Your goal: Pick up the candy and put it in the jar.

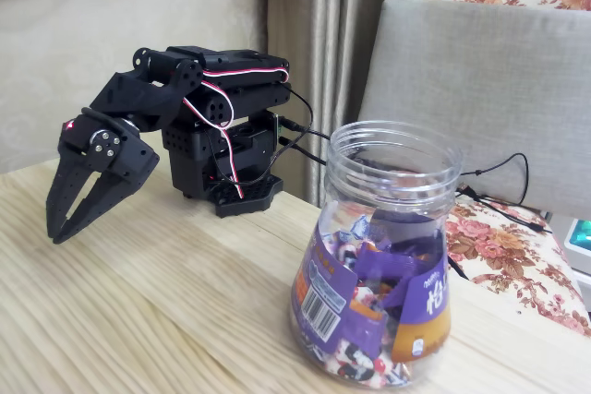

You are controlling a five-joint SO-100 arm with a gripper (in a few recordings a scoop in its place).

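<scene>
The clear plastic jar (pixel 395 159) stands open-topped on the wooden table at the front right, with a purple-and-orange label and a barcode. Inside it lies a mass of white-and-purple wrapped sweets. The single candy is out of view. My black arm is folded at the back left. Its gripper (pixel 61 232) hangs pointing down just above the table's left part, well to the left of the jar. The two fingers meet at their tips in a V, with nothing between them.
The pale wooden table (pixel 166 320) stretches from the arm's base (pixel 242 193) to the jar. Black cables (pixel 499 173) run from the base behind the jar. A grey chair back (pixel 489 71) and a floral cushion (pixel 517 256) stand beyond the table's right edge.
</scene>
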